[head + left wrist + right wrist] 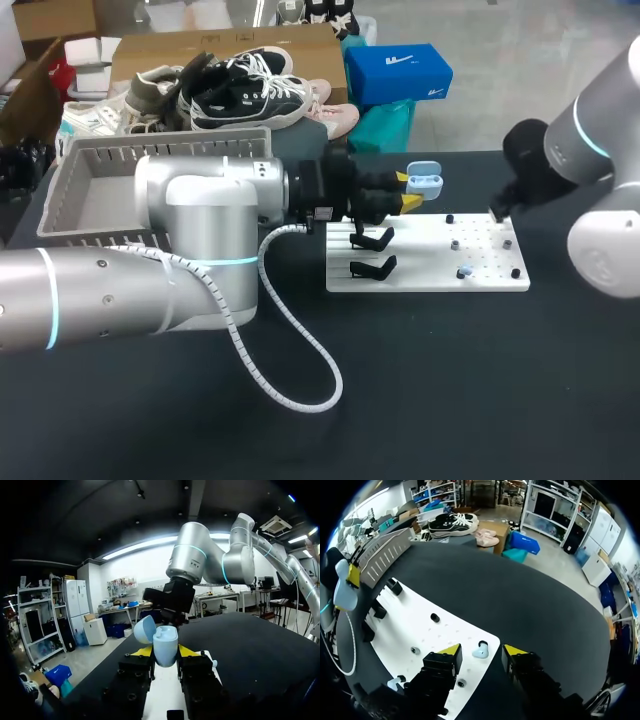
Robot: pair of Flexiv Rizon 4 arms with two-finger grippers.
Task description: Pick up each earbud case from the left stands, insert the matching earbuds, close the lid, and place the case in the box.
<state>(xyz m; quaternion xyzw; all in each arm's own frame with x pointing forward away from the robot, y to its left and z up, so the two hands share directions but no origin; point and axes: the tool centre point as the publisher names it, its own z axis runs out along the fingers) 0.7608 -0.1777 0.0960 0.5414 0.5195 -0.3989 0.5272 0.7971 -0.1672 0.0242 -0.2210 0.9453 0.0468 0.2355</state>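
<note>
**Status.** The black counter [450, 380] carries the grey box [160, 147] at 10 o'clock and the white board [430, 272] right of centre. No case shows in the part of the box I can see; my left arm hides the rest. My judgement is that nothing is delivered yet.

The three black stands [374, 240] at the board's left end are all bare. My left tool [408, 190] is clenched on the light-blue earbud case [165, 649]. Its lid is hinged open, and it is held in the air at 1–2 o'clock from the stands. Pick-up is done for this case. Insertion, lid closing and drop-off are left.

My right tool [483, 650] is released. Its fingers stand either side of a pale-blue earbud [480, 653] resting by a black peg at the board's corner. A second earbud [394, 684] lies well apart from the first.

**Clearance.**
- The widest room is at 6 o'clock of the board, where only my cable loop [300, 380] lies.
- The route to the box runs toward 9–10 o'clock, and the case must clear the slotted rim.
- The earbud sits close to the board's edge, so a nudge could tip it off.
- The tools are well apart, and I judge there is room for them to meet above the board.
</note>
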